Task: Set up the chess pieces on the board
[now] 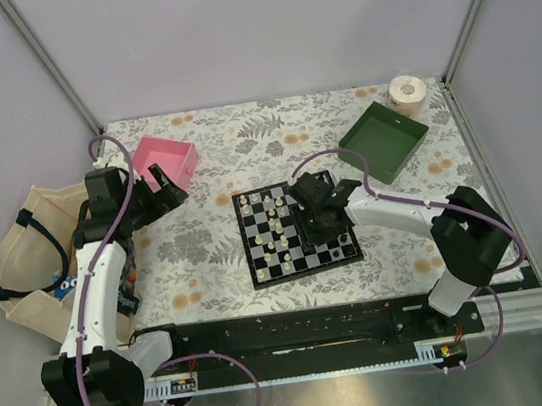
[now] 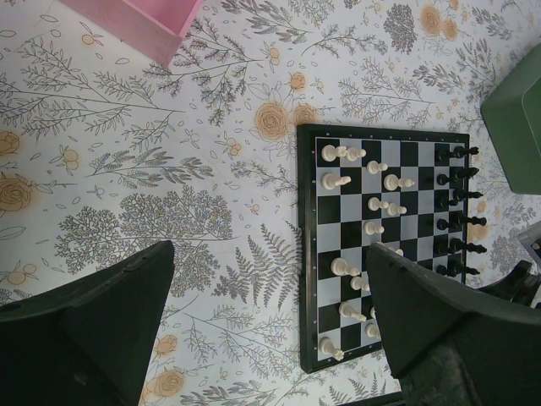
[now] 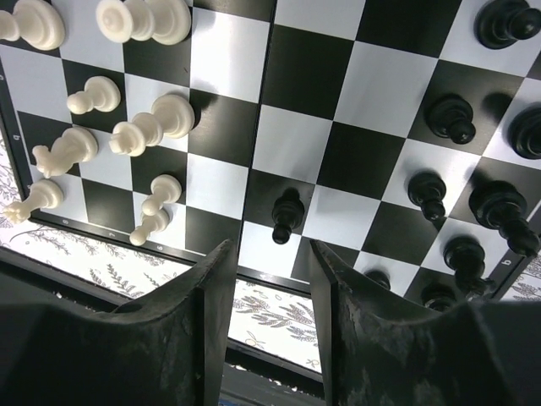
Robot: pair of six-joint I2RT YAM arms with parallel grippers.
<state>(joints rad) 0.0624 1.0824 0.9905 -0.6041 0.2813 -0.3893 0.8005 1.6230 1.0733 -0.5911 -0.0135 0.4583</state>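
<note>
The chequered board [image 1: 257,266] lies mid-table on the flowered cloth. Cream-white chess pieces [image 1: 275,228] stand on its left half and black ones [image 1: 336,250] on its right half. My right gripper [image 1: 317,207] hovers over the board's right half, open and empty. In the right wrist view it [image 3: 270,254] is open just short of a lone black pawn [image 3: 287,216], with white pieces [image 3: 139,127] to the left and black pieces [image 3: 448,118] to the right. My left gripper [image 1: 171,192] is open and empty near the pink tray. It [image 2: 270,313] looks down on the board [image 2: 306,254].
A pink tray [image 1: 166,159] stands at the back left and a green tray [image 1: 383,139] at the back right, with a tape roll [image 1: 407,93] behind it. A cloth bag [image 1: 31,257] lies off the left edge. The arms' black rail [image 1: 300,335] runs along the front.
</note>
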